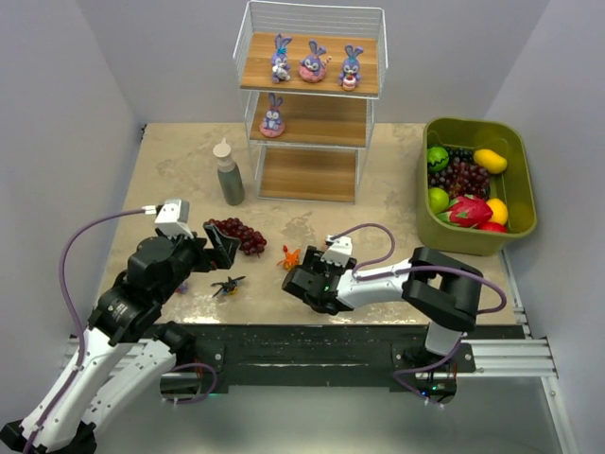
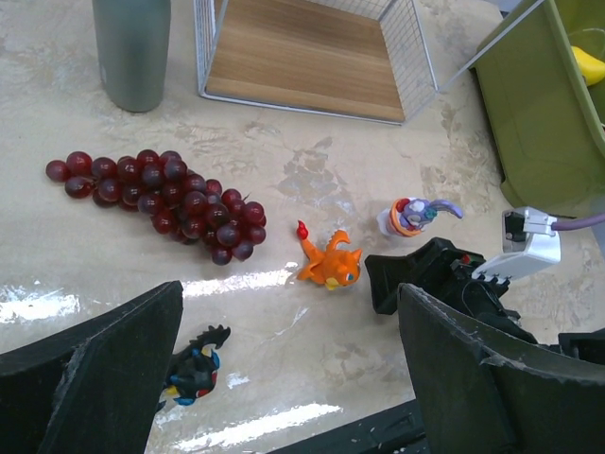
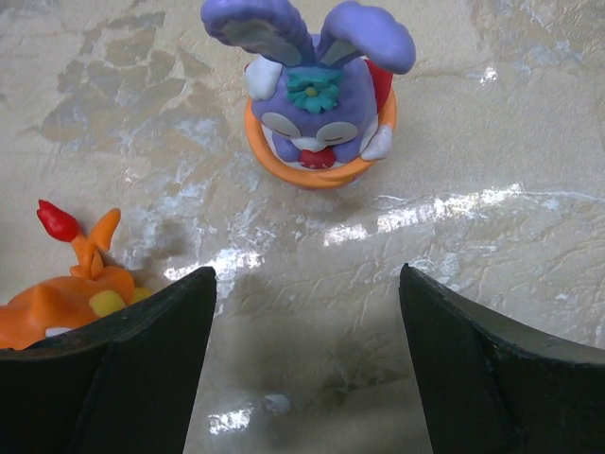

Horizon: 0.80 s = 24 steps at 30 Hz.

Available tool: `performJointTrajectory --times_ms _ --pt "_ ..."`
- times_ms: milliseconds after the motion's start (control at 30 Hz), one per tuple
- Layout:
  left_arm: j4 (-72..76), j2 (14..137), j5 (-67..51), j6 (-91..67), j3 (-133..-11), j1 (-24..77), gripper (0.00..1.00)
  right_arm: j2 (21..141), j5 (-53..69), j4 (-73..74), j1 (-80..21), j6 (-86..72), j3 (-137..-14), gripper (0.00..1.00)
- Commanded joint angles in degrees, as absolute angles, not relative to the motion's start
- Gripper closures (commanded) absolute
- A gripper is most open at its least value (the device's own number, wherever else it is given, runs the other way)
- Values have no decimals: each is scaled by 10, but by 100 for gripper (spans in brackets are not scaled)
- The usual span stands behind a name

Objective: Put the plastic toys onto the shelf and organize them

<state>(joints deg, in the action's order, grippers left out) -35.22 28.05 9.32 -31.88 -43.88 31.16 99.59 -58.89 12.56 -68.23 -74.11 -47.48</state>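
Note:
The shelf stands at the back with three purple-blue bunnies on its top board and one on the middle board. Its bottom board is bare. On the table lie an orange creature, a black bug and a bunny in an orange ring. My left gripper is open and empty above the table, the bug beside its left finger. My right gripper is open and empty, low, facing the ringed bunny, the orange creature by its left finger.
A dark red grape bunch lies left of the orange creature. A grey-green bottle stands left of the shelf. An olive-green fruit bin is at the right. A small purple thing shows under my left arm.

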Motion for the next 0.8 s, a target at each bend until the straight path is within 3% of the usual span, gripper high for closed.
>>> performJointTrajectory --times_ms 0,500,767 --pt "-327 287 86 -304 -438 311 1 1011 -676 157 -681 -801 -518 22" --pt "-325 286 80 -298 -434 311 0 1025 -682 62 -601 -672 -519 20" --pt "-327 285 83 -293 -432 311 0 1048 -679 25 -594 -643 -528 29"
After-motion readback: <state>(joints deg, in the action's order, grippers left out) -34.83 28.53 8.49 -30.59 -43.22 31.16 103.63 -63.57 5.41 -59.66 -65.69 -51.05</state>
